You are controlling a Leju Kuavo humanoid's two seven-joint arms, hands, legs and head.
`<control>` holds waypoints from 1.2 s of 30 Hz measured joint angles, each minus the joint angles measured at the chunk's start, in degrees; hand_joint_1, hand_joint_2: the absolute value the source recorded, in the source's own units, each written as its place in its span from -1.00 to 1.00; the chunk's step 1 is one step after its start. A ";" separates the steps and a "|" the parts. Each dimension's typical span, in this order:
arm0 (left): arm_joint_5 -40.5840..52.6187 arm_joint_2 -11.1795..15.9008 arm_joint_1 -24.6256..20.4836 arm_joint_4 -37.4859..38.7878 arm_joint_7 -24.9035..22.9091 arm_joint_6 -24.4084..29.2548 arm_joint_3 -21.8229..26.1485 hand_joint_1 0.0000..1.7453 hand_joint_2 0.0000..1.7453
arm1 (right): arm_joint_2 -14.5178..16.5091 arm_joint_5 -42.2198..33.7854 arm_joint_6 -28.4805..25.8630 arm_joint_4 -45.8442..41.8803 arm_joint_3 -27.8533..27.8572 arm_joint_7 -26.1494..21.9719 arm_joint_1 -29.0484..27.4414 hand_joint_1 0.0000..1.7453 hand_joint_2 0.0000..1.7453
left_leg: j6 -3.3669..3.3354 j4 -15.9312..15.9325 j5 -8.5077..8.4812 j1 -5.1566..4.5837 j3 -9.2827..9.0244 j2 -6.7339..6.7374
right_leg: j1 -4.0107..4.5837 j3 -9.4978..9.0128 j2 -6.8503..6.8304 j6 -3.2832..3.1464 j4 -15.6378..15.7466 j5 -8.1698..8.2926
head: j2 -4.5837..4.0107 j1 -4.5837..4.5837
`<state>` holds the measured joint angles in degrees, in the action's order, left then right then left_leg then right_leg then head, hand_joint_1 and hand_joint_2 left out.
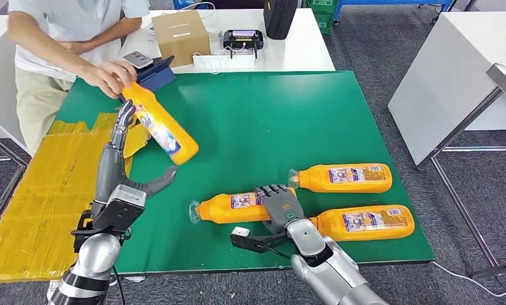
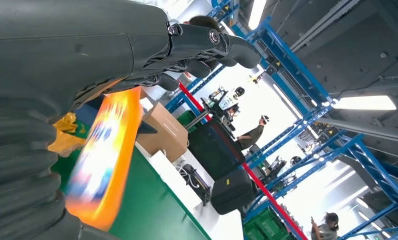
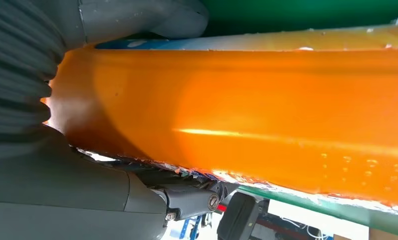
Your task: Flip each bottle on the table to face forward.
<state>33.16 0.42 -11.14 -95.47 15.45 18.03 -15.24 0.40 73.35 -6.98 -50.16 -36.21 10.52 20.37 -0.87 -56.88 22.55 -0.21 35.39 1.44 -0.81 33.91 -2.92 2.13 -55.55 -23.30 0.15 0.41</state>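
Near the table's (image 1: 339, 121) front edge, the right hand (image 1: 280, 210) grasps a lying orange bottle (image 1: 228, 208); the left hand (image 1: 120, 155), fingers spread, empty, reaches beside a tilted bottle (image 1: 160, 122) a person (image 1: 66, 32) holds by the left edge.

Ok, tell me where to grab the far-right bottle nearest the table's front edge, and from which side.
Grip the bottle across its flat, labelled mid-body, coming down from above. It lies on its side, neck toward the right hand, with another bottle just behind it.
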 joint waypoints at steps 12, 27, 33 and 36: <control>-4.20 0.05 1.24 -0.81 -1.44 -6.41 -1.82 -1.00 1.00 | 1.17 -8.61 -11.95 -2.99 3.71 -5.85 -2.97 1.00 1.00 | -0.05 -0.02 -0.06 -0.02 0.17 -0.14 | -0.01 -0.36 -0.07 0.15 -0.02 0.11 | 0.00 0.02; -17.49 0.59 3.84 4.03 -1.69 -21.65 -8.88 -1.00 1.00 | 6.65 -35.74 -32.72 -35.43 21.43 -31.13 -17.57 1.00 1.00 | -0.02 -0.03 -0.02 -0.04 0.82 -0.23 | -0.01 0.14 -0.09 0.22 -0.04 0.13 | 0.00 -0.01; -17.74 0.67 3.75 5.57 -1.72 -21.73 -9.91 -1.00 1.00 | 7.73 -36.39 -32.74 -38.52 23.74 -31.59 -18.86 1.00 1.00 | -0.01 -0.03 -0.03 -0.04 0.81 -0.22 | -0.01 0.14 -0.08 0.22 -0.04 0.13 | 0.00 -0.01; -17.75 0.68 3.69 6.00 -1.72 -21.71 -9.96 -1.00 1.00 | 7.97 -36.79 -32.74 -39.15 24.22 -31.75 -19.09 1.00 1.00 | -0.02 -0.03 -0.03 -0.04 0.82 -0.21 | -0.01 0.14 -0.08 0.22 -0.04 0.13 | 0.00 0.00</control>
<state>15.40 1.09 -7.45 -89.47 13.73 -3.68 -25.20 8.37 36.55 -39.71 -89.31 -11.99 -21.22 1.28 -0.88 -56.91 22.52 -0.25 36.21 1.23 -0.82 34.05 -3.00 2.36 -55.59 -23.17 0.15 0.41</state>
